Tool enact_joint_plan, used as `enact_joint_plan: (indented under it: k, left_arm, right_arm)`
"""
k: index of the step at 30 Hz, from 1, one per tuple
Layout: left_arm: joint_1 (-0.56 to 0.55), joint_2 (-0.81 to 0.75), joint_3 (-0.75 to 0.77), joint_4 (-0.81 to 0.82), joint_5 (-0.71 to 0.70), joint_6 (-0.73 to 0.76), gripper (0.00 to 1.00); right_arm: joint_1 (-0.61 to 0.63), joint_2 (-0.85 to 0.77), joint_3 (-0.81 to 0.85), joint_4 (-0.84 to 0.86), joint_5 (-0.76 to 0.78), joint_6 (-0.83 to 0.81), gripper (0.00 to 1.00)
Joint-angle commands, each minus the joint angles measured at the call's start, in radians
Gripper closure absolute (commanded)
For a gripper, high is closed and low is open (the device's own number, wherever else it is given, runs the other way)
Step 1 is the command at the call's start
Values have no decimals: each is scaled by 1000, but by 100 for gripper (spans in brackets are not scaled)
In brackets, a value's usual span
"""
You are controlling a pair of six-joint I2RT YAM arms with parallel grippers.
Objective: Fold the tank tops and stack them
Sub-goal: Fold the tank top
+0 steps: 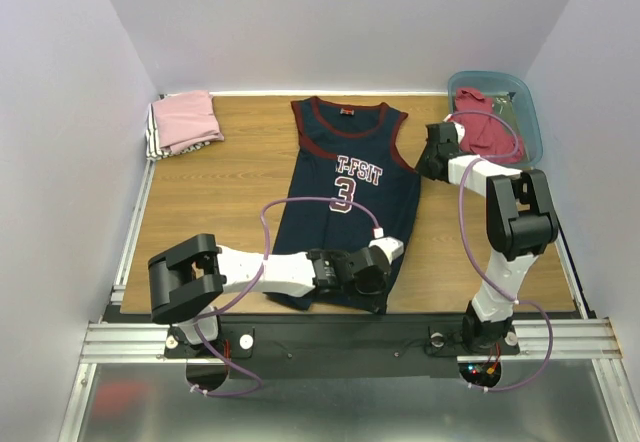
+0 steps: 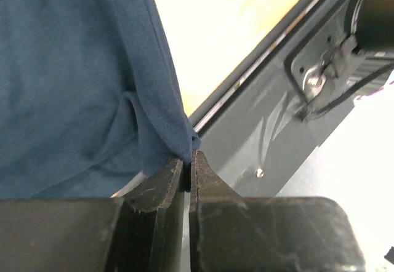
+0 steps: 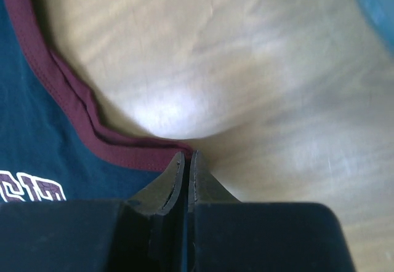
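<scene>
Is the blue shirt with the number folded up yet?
Not folded. The navy jersey lies spread out on the table, with its neckline, both armholes and the number all showing.

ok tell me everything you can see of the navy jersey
The navy jersey lies mostly flat, front up, on the wooden table, neck toward the far wall. Soft knit look, maroon trim at neck and armholes, white lettering and a 3. The left tool pinches its near hem corner; the right tool is shut on the maroon armhole edge.
</scene>
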Motion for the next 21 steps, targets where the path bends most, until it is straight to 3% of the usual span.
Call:
enact_joint_plan:
  k: [1, 8, 21]
  left_arm:
    - [16, -48, 38, 41, 48, 50, 100]
    - [41, -66, 23, 119, 82, 33, 100]
    - [139, -223, -182, 181, 106, -30, 100]
  right_arm:
    - [-23, 25, 99, 19, 18, 9, 100]
    - [-23, -7, 152, -10, 12, 14, 100]
    - [33, 4, 249, -58, 23, 49, 98]
